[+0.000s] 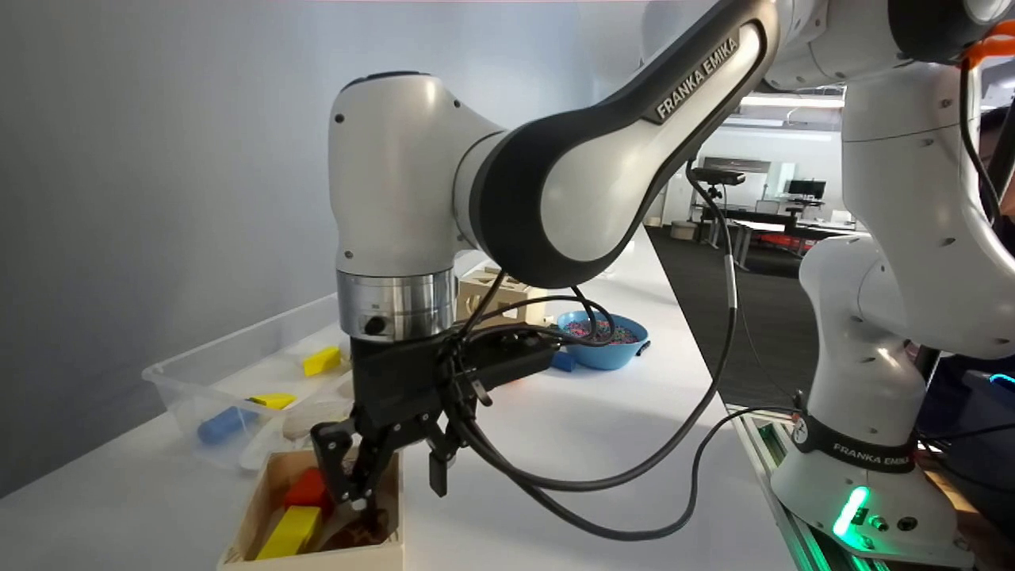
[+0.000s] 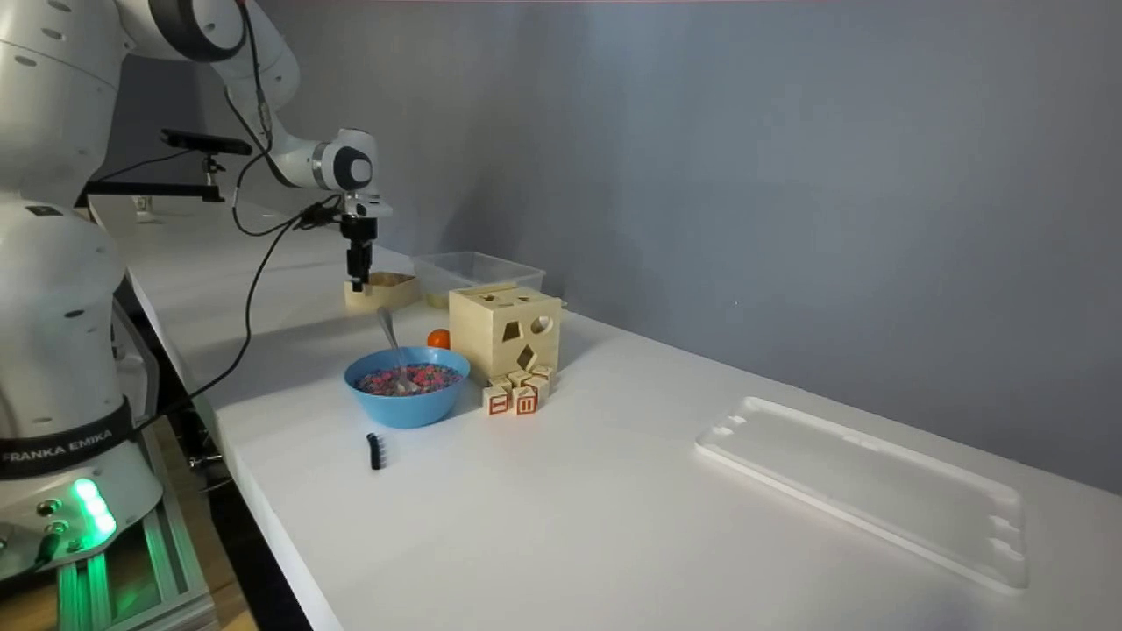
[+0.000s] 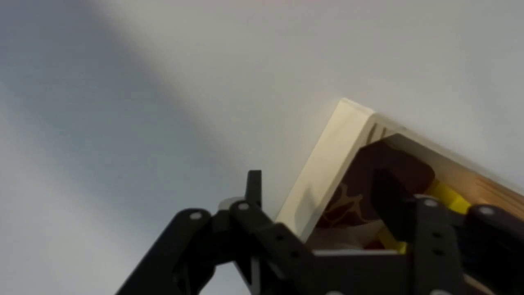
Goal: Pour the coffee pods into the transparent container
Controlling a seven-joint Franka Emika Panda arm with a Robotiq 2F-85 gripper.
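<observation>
The arm (image 1: 698, 78) over the wooden box (image 3: 329, 164) reads "FRANKA EMIKA". The tool (image 3: 319, 184) is spread wide, one finger to each side of the box's wall; I cannot tell whether either touches. Red, yellow and brown pieces (image 1: 292, 533) lie in the box, the clear bin (image 2: 491, 273) just beside it.

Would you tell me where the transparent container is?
In an exterior view, the transparent container sits right of the wooden box, partly behind the wooden cube.

Diffuse light: I saw soft-edged shadows on the flat grey wall (image 2: 701, 175) and long white tabletop (image 2: 570, 526); a bright green strip lamp (image 1: 851, 511) glared; the wrist view was blurred.
</observation>
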